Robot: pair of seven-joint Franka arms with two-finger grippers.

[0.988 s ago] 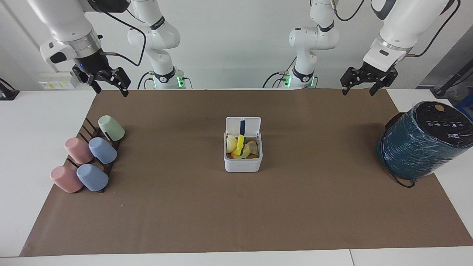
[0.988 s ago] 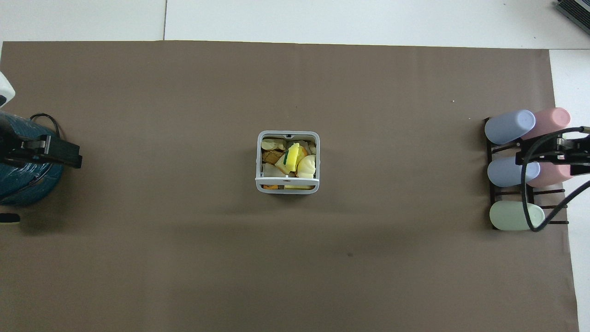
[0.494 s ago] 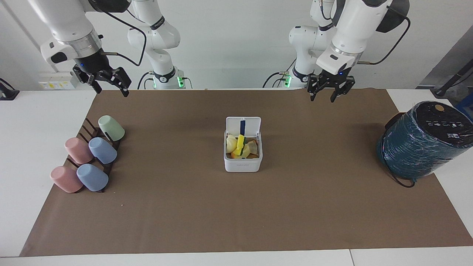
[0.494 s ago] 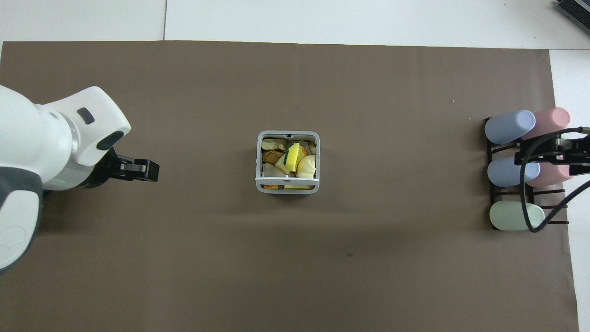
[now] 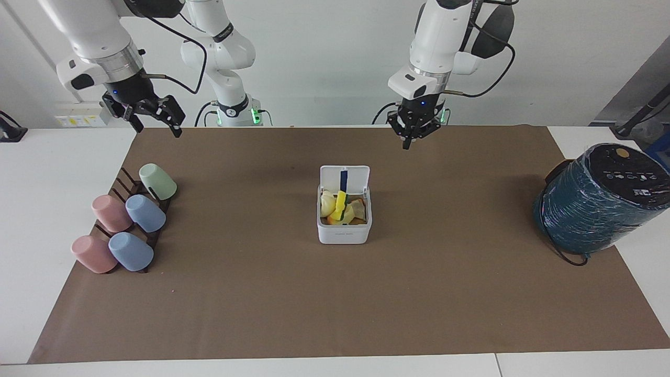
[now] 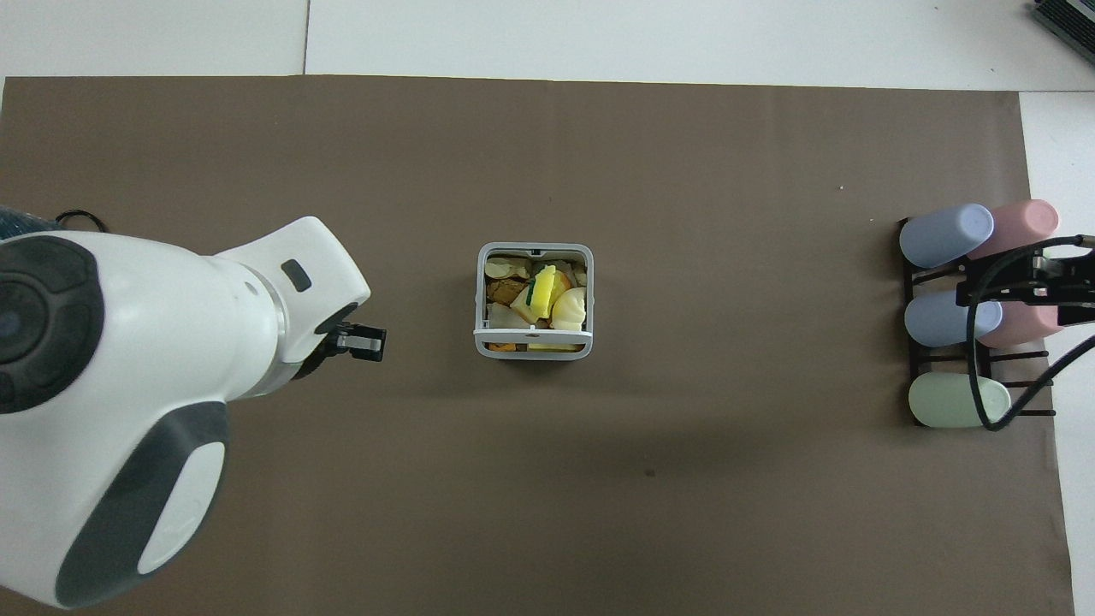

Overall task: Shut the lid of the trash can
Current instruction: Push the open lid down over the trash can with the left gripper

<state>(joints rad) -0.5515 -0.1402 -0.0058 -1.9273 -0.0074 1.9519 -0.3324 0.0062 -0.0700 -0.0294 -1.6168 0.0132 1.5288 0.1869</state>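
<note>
The white trash can (image 5: 344,231) stands in the middle of the brown mat, full of yellow and cream scraps. In the overhead view the trash can (image 6: 480,299) shows its grey rim. Its lid (image 5: 344,178) stands upright and open on the side nearer the robots, with a blue strip on its inside; from above the lid (image 6: 533,340) is edge-on. My left gripper (image 5: 417,139) hangs nearly shut in the air over the mat, apart from the can, toward the left arm's end; it also shows in the overhead view (image 6: 366,343). My right gripper (image 5: 155,123) waits open over the cup rack.
A rack of pink, blue and green cups (image 5: 127,224) lies at the right arm's end, also in the overhead view (image 6: 967,316). A large teal wrapped cylinder (image 5: 596,201) stands at the left arm's end of the table.
My left arm has swung from over the teal cylinder toward the trash can, turning its gripper as it went. The right arm, the can and the lid have not moved.
</note>
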